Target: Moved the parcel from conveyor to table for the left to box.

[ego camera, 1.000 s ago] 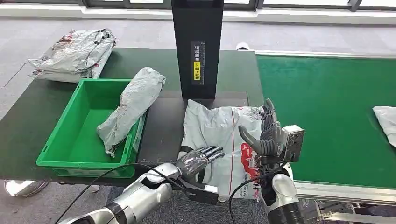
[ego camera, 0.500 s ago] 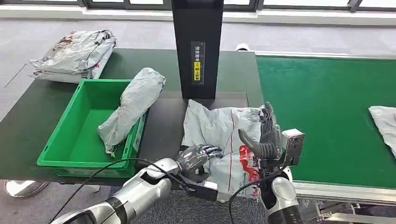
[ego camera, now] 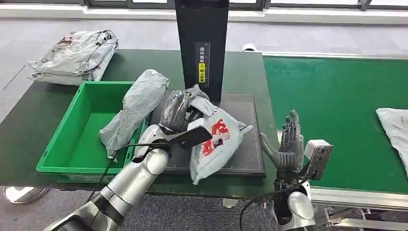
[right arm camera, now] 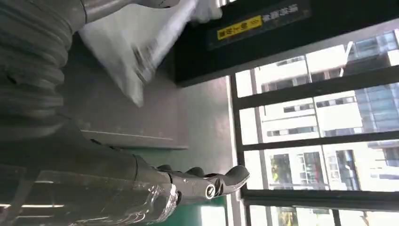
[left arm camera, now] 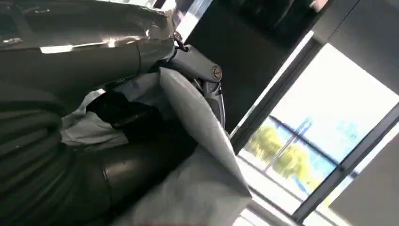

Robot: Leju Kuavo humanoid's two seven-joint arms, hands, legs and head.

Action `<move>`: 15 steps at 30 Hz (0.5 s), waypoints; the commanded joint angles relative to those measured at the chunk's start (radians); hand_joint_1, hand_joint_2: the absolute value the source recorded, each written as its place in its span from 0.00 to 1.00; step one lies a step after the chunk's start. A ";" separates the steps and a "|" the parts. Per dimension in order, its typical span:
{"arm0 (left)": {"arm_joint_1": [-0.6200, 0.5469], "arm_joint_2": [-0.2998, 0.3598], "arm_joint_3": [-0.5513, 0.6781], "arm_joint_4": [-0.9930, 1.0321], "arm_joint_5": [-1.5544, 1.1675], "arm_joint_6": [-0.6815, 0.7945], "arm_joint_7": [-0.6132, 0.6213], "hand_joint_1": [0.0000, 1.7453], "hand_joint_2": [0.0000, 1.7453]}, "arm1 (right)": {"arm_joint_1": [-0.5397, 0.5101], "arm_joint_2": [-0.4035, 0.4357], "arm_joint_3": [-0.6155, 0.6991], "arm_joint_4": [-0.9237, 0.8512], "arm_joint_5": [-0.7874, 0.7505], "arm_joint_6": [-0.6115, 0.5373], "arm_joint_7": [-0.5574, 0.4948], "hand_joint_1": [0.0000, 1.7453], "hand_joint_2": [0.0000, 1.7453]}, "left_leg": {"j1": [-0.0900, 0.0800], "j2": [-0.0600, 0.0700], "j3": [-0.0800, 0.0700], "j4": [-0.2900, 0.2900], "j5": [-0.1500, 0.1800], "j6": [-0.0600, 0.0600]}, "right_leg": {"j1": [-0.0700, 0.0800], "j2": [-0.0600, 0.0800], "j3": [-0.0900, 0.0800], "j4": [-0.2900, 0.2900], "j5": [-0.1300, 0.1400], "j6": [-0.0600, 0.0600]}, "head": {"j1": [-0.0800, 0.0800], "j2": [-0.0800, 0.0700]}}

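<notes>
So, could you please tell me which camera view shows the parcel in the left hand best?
The head view: the whole parcel hangs from the left hand over the dark pad. The left wrist view shows pale folds of the parcel close up; the right wrist view, a blurred part of it.

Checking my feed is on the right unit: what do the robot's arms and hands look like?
Both arms are glossy silver with dark bands at the joints. The left hand has dark fingers under clear film; the right hand has a thick grey thumb and darker fingers. A boxy grey camera module sits at each wrist, and black cables loop along both forearms.
</notes>
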 commanded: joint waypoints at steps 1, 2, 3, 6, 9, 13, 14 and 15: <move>-0.053 -0.040 0.043 -0.155 -0.058 0.065 -0.001 1.00 1.00 | 0.006 0.107 -0.226 -0.164 0.043 0.019 0.040 0.00 1.00 | -0.001 -0.002 -0.001 0.001 -0.001 0.001 | 0.000 -0.006 0.001 0.001 -0.002 -0.001 | 0.000 0.000; -0.053 -0.039 0.052 -0.175 -0.069 0.084 0.005 1.00 1.00 | 0.010 0.118 -0.245 -0.173 0.051 0.029 0.043 0.00 1.00 | 0.000 -0.001 -0.001 0.001 -0.001 0.001 | 0.000 -0.004 0.000 0.001 -0.001 -0.001 | 0.000 0.000; -0.054 -0.038 0.062 -0.189 -0.071 0.096 0.008 1.00 1.00 | 0.012 0.121 -0.253 -0.177 0.054 0.034 0.043 0.00 1.00 | 0.000 -0.001 -0.002 0.001 -0.001 0.001 | 0.000 -0.004 0.000 0.001 -0.001 -0.001 | 0.000 0.000; -0.053 -0.027 0.082 -0.226 -0.074 0.109 0.010 1.00 1.00 | 0.017 0.129 -0.270 -0.185 0.060 0.048 0.043 0.00 1.00 | 0.000 0.000 -0.002 0.001 -0.001 0.000 | 0.000 -0.003 0.000 0.001 -0.001 -0.001 | 0.000 0.000; -0.042 -0.015 0.130 -0.282 -0.136 0.219 -0.003 1.00 1.00 | 0.024 0.138 -0.291 -0.187 0.065 0.055 0.039 0.00 1.00 | 0.000 0.002 0.000 0.000 -0.001 0.001 | 0.000 -0.004 0.001 0.000 -0.001 -0.001 | 0.000 0.000; -0.010 0.015 0.197 -0.344 -0.244 0.324 0.015 1.00 1.00 | 0.044 0.134 -0.301 -0.187 0.058 0.061 0.028 0.00 1.00 | 0.000 0.004 0.001 -0.001 -0.002 0.001 | 0.000 -0.001 0.001 0.000 -0.001 -0.001 | 0.000 0.000; -0.005 0.016 0.200 -0.349 -0.244 0.321 0.012 1.00 1.00 | 0.044 0.134 -0.302 -0.186 0.057 0.063 0.026 0.00 1.00 | 0.000 0.005 0.002 -0.002 -0.002 0.001 | 0.001 -0.001 0.002 -0.001 -0.001 -0.002 | 0.000 0.000; -0.005 0.016 0.200 -0.349 -0.244 0.321 0.012 1.00 1.00 | 0.044 0.134 -0.302 -0.186 0.057 0.063 0.026 0.00 1.00 | 0.000 0.004 0.002 -0.002 -0.002 0.001 | 0.000 -0.001 0.002 -0.001 -0.001 -0.001 | 0.000 0.000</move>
